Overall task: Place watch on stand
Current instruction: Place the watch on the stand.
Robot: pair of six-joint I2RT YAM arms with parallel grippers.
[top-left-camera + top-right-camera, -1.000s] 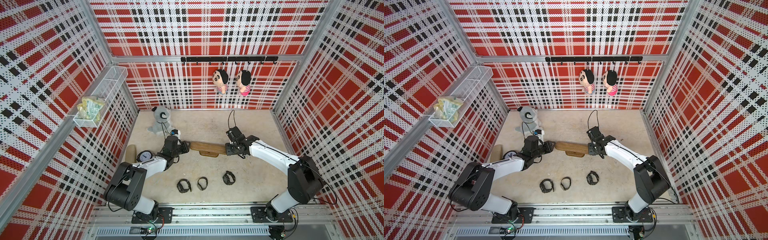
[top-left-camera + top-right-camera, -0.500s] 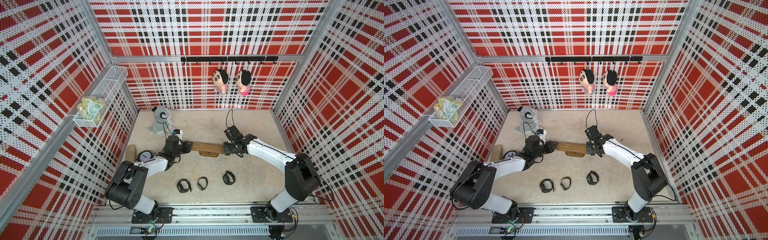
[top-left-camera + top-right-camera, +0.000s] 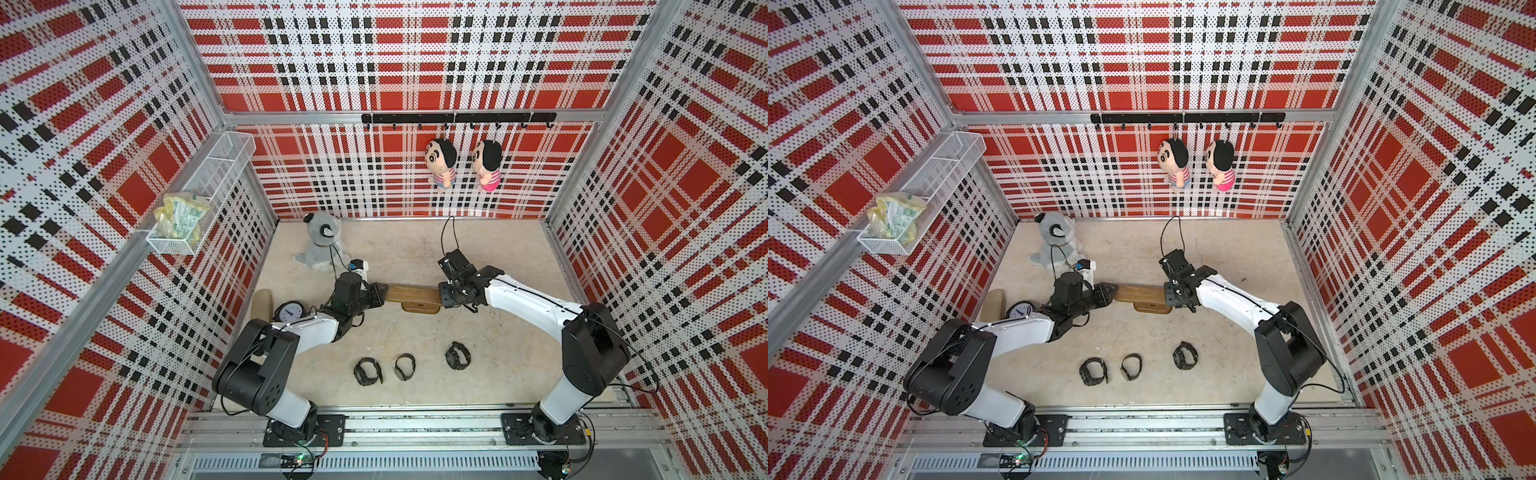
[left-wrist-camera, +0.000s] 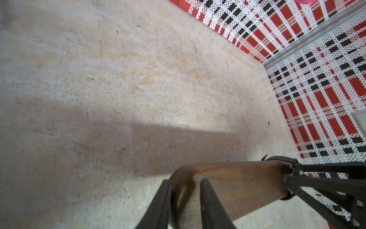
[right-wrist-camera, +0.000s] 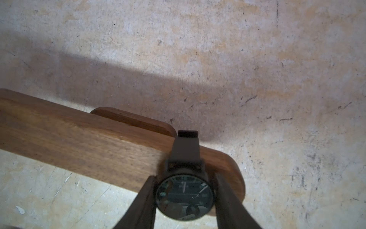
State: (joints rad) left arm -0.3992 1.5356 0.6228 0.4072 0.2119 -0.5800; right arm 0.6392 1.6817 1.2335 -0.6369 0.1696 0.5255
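While the right gripper [image 5: 184,175] is clamped across the round case of a dark watch [image 5: 185,196], the strap [image 5: 186,150] loops around the bar of the stand [image 5: 89,142], just in from the bar's right end. At the bar's opposite end the left gripper [image 4: 185,180] has a finger on either side of the wood with no gap that we can see. We judge that it is pinching the stand to steady it.

We expect the watch to be light, with a rigid case and a smooth glass face that a pad could slip on or mark. The sides of the case, where the fingers sit now, look like the right hold. The strap looks pliable and will probably drag on the wood instead of gliding. The stand also looks light, a long bar on a small base [image 3: 419,308], so a push at one end could pivot or tip it.

We count four watches: the one on the bar and three loose watches [image 3: 405,366] in a row on the robot's side of the stand. There is one stand. Off its left end lie one beige case [image 3: 262,303] and one small white dial [image 3: 289,311]. Beyond the stand sits one grey plush toy [image 3: 320,241], and two dolls [image 3: 441,164] hang on the wall behind it.
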